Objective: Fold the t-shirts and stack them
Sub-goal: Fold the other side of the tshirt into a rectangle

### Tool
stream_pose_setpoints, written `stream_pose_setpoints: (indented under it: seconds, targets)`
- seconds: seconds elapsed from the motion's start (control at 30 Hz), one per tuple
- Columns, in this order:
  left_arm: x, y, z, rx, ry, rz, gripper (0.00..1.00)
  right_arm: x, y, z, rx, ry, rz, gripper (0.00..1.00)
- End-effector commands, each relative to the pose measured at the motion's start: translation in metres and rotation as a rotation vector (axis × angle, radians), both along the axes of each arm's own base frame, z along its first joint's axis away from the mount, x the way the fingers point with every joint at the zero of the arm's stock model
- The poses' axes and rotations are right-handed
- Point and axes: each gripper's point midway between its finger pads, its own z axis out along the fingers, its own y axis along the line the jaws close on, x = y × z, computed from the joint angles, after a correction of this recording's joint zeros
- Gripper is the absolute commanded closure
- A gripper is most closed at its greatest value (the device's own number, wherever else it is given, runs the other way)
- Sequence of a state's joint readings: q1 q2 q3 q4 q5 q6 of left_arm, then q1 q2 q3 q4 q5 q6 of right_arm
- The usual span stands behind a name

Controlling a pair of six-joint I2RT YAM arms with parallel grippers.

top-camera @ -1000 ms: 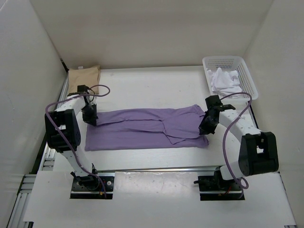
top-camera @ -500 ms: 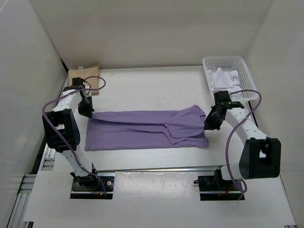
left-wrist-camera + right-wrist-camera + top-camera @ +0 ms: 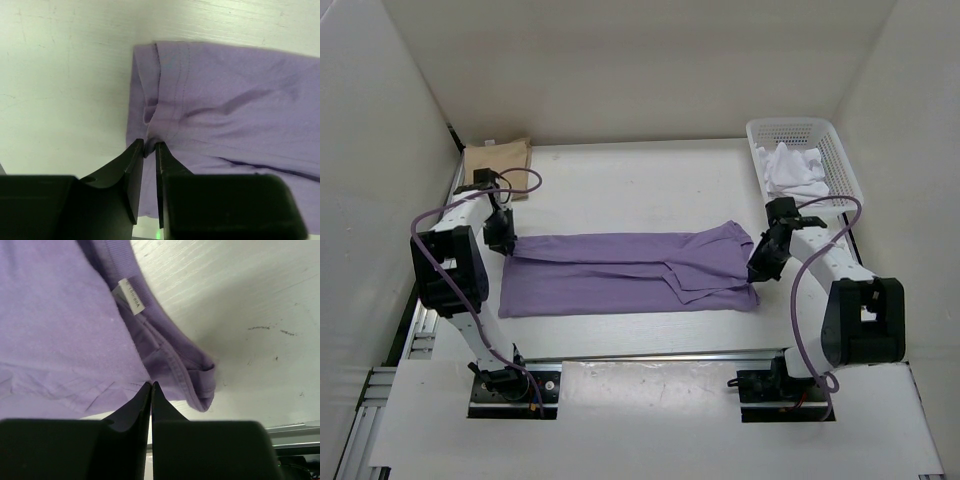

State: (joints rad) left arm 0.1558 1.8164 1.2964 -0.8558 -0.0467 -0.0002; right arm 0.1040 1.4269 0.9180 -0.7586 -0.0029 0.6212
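A lavender t-shirt (image 3: 620, 270) lies stretched flat across the middle of the table, folded lengthwise. My left gripper (image 3: 503, 238) is at its far left corner. In the left wrist view its jaws (image 3: 149, 145) stand a narrow gap apart, with a small fold of the lavender hem (image 3: 150, 112) at the tips. My right gripper (image 3: 761, 266) is at the shirt's right end, by the collar. Its fingertips (image 3: 151, 384) are pressed together on the lavender edge (image 3: 60, 315), near a white neck label (image 3: 129, 296). A folded tan t-shirt (image 3: 498, 160) lies at the back left. A white t-shirt (image 3: 792, 172) is crumpled in the basket.
A white perforated basket (image 3: 844, 168) stands at the back right corner. White walls close in the table on the left, back and right. A metal rail (image 3: 650, 356) runs along the near edge in front of the arm bases.
Both grippers moved outward and back, pulling the lavender shirt flat and taut. The left jaws, closed before, now stand slightly apart.
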Motion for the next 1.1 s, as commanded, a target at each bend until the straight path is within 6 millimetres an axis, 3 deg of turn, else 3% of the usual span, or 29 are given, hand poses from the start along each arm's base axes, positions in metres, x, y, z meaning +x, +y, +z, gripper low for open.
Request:
stream_pose_setpoints:
  seconds: [0.0,0.07,0.13,0.17,0.23,0.37,0.43,0.57,0.6,0.67,0.7,0.77,0.8,0.83,0.87,0.9,0.93,0.97,1.03,1.07]
  targets:
    - [0.002,0.009,0.004,0.035,-0.016,0.016,0.72,-0.001,-0.015,-0.009,-0.065,0.021,-0.017,0.97]
    - [0.004,0.009,0.004,0.036,-0.025,0.016,0.67,-0.003,-0.015,-0.013,-0.067,0.040,-0.016,0.91]
    - [0.004,0.011,0.004,0.045,-0.024,0.019,0.54,0.000,-0.013,-0.013,-0.058,0.040,-0.014,0.85]
    - [0.004,0.011,0.004,0.045,-0.024,0.019,0.40,0.000,-0.013,-0.013,-0.057,0.040,-0.014,0.80]
    - [0.005,0.014,0.014,0.063,-0.050,0.023,0.33,0.000,-0.013,-0.013,-0.057,0.040,-0.014,0.70]
    - [0.013,0.020,0.044,0.128,-0.147,0.032,0.29,0.004,-0.022,-0.002,-0.105,-0.005,-0.028,0.64]
    - [0.021,0.020,0.074,0.183,-0.250,0.028,0.29,0.004,-0.023,0.003,-0.106,-0.023,-0.019,0.64]
    - [0.027,-0.026,0.113,0.192,-0.388,-0.087,0.29,0.004,-0.016,0.003,-0.068,-0.033,0.000,0.66]
    - [0.032,-0.059,0.126,0.161,-0.433,-0.169,0.29,0.003,-0.014,0.003,-0.057,-0.032,0.003,0.66]
    - [0.033,-0.105,0.135,0.086,-0.468,-0.288,0.29,0.007,-0.009,0.000,-0.033,-0.041,0.009,0.66]
    - [0.026,-0.150,0.140,0.045,-0.480,-0.405,0.30,0.006,-0.007,-0.002,-0.019,-0.030,0.013,0.66]
    - [0.017,-0.200,0.123,0.005,-0.434,-0.540,0.30,0.010,0.001,-0.002,0.021,-0.041,0.023,0.66]
    - [-0.001,-0.247,0.117,-0.027,-0.418,-0.668,0.30,0.010,0.001,-0.004,0.020,-0.032,0.023,0.66]
    - [-0.007,-0.274,0.118,-0.051,-0.420,-0.735,0.30,0.010,0.001,-0.004,0.023,-0.031,0.014,0.66]
    - [-0.015,-0.301,0.103,-0.063,-0.380,-0.802,0.30,0.009,0.001,-0.007,0.022,-0.020,0.014,0.66]
    - [-0.028,-0.330,0.100,-0.123,-0.362,-0.875,0.31,0.009,0.001,-0.007,0.022,-0.020,0.014,0.66]
    - [-0.040,-0.373,0.117,-0.189,-0.396,-0.966,0.31,0.009,0.001,-0.009,0.021,-0.011,0.014,0.66]
    - [-0.047,-0.396,0.101,-0.220,-0.351,-1.014,0.33,0.011,0.001,-0.009,0.022,-0.022,0.014,0.66]
    - [-0.066,-0.448,0.115,-0.357,-0.351,-1.124,0.35,0.011,0.001,-0.009,0.022,-0.022,0.014,0.66]
    - [-0.072,-0.461,0.094,-0.374,-0.289,-1.149,0.37,0.014,0.001,-0.008,0.023,-0.031,0.014,0.66]
